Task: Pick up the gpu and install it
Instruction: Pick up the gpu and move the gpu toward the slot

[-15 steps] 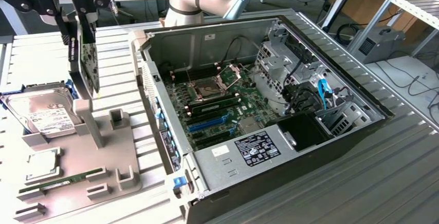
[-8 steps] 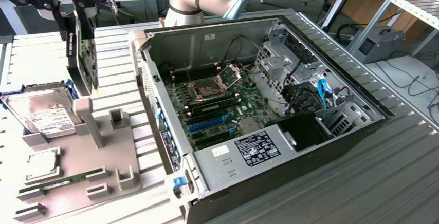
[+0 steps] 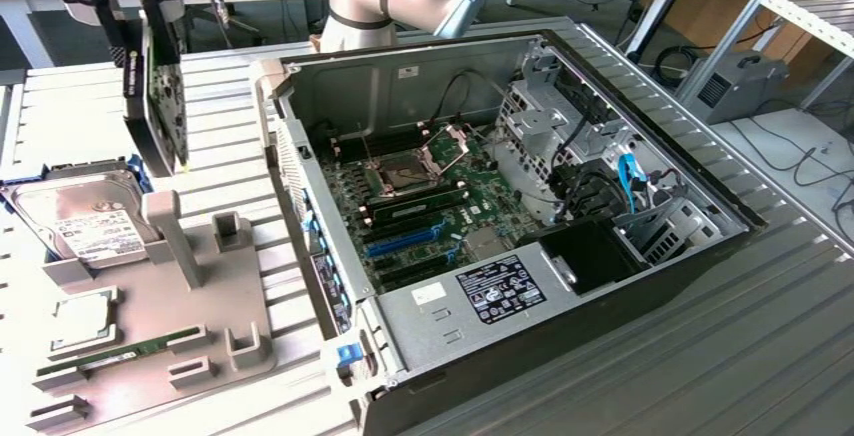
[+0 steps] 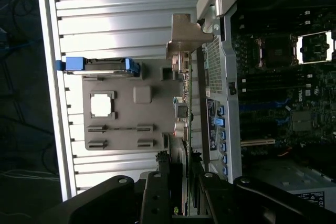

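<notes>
**Hand [image 3: 158, 18] clamped on the gpu [image 3: 150, 106], held in the air beside the open case**

Seen from the exterior view, the hand hangs at the upper left with its fingers closed on the top of the gpu. The card hangs upright and edge-on below them, clear of everything under it. It is above the right side of the grey holder [image 3: 147, 356], to the right of the hard drive [image 3: 80, 221] that stands in that holder, and it is outside the computer case [image 3: 667, 256]. A green RAM stick [image 3: 127, 348] and a square chip [image 3: 78, 321] lie nearer on the holder.

From the wrist view, the hand [image 4: 181, 182] pinches the thin card [image 4: 185, 119], whose silver bracket [image 4: 185, 38] is at the end away from the fingers. The card runs alongside the case's outer wall, not over the motherboard [image 3: 427, 206]. Holder and case both rest on the ribbed metal surface [image 3: 747, 356].
</notes>
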Controlling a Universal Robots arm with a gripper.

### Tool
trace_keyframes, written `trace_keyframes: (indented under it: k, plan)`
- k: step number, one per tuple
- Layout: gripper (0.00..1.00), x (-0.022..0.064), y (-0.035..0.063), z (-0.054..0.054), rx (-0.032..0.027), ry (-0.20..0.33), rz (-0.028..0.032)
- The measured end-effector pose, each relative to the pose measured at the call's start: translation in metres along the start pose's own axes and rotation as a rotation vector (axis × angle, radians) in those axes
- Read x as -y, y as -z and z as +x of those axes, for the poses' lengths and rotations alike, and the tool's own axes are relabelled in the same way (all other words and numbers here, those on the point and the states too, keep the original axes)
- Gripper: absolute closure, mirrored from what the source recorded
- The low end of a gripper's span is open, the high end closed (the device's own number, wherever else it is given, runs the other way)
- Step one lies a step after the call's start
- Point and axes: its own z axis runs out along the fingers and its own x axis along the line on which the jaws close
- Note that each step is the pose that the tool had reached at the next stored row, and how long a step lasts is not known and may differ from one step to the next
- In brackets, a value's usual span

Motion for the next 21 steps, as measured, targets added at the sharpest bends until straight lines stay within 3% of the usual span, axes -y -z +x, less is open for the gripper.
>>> trace_keyframes:
  k: [21]
  plan:
    - [0.74, 0.0000, 0.0180, 0.000, 0.0000, 0.000, 0.0000]
